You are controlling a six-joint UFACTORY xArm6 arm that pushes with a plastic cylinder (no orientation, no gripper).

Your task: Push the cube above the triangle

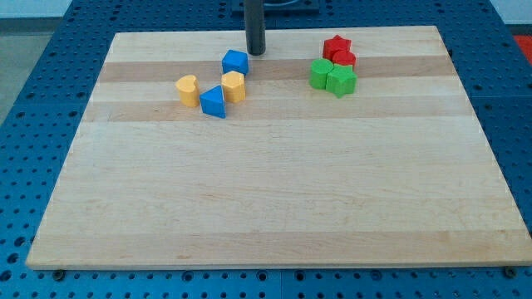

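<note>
The blue cube [235, 61] sits near the view's top, left of centre. The blue triangle [214, 101] lies below it and slightly left, with a yellow hexagon block [233, 85] between them on the right side. My tip [256, 52] stands just to the upper right of the blue cube, close to it with a small gap or touching; I cannot tell which.
A yellow heart-shaped block [188, 90] lies left of the triangle. At the top right, a red star [337, 46] and a red block [344, 59] sit above two green blocks [321, 73] [341, 80]. The wooden board [266, 199] rests on a blue perforated table.
</note>
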